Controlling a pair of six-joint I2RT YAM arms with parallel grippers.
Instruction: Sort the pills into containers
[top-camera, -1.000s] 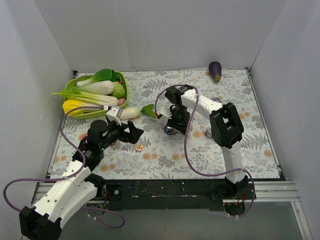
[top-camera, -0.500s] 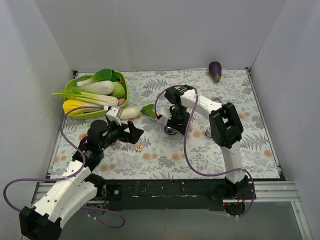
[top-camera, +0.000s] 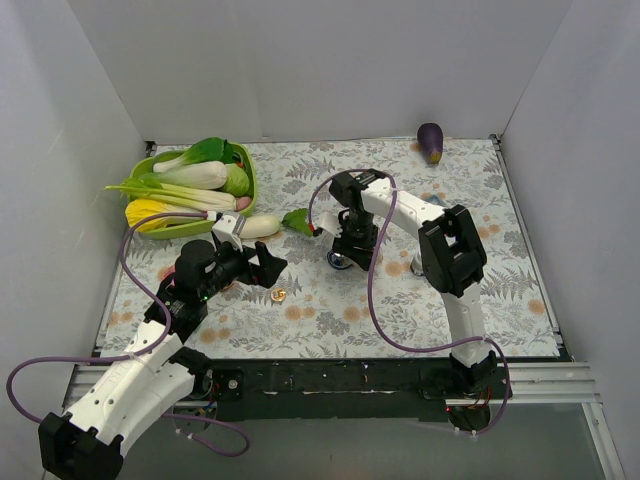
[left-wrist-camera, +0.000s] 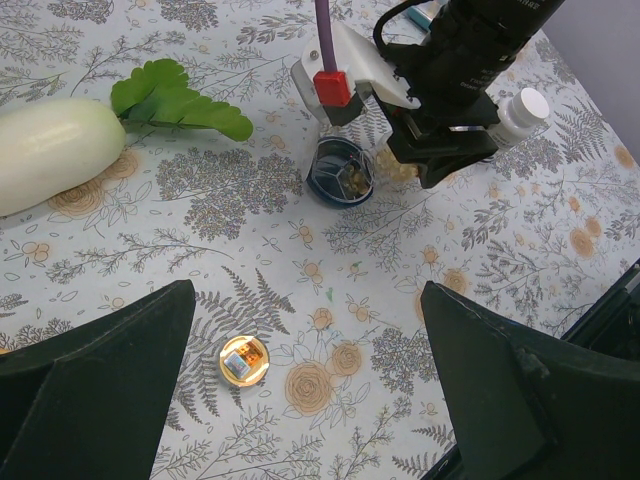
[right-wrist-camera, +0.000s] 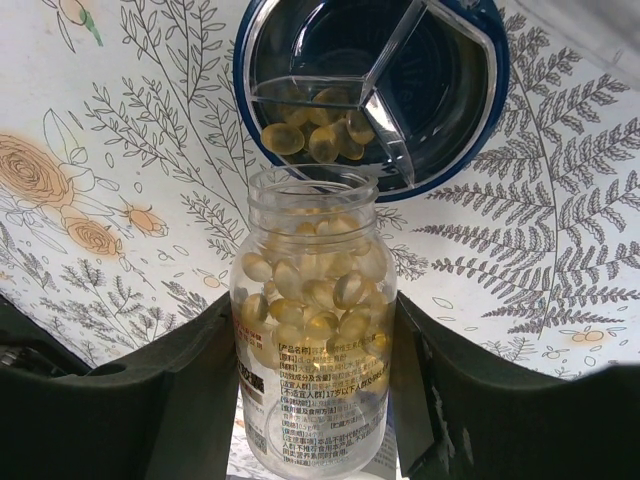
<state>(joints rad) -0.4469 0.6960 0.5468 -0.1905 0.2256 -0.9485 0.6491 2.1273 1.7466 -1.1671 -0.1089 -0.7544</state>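
Note:
My right gripper (right-wrist-camera: 312, 345) is shut on a clear pill bottle (right-wrist-camera: 315, 300) full of yellow softgel pills. The bottle's open mouth tips toward a round dark-blue container (right-wrist-camera: 494, 95) with clear dividers. Several yellow pills (right-wrist-camera: 315, 135) lie in one compartment. In the top view this gripper (top-camera: 350, 243) hangs over the container (top-camera: 339, 263) at mid-table. My left gripper (left-wrist-camera: 308, 300) stands open above the cloth, nothing between its fingers. A small orange round dish (left-wrist-camera: 244, 361) with small items inside sits below it, toward the left finger; in the top view the dish (top-camera: 279, 294) lies just below that gripper's fingers.
A white-capped bottle (left-wrist-camera: 522, 108) stands beside the right arm. A white radish (top-camera: 258, 226) with green leaves (left-wrist-camera: 180, 100) lies left of the container. A green basket (top-camera: 250, 185) of vegetables fills the back left. A purple eggplant (top-camera: 430, 142) lies at the back right.

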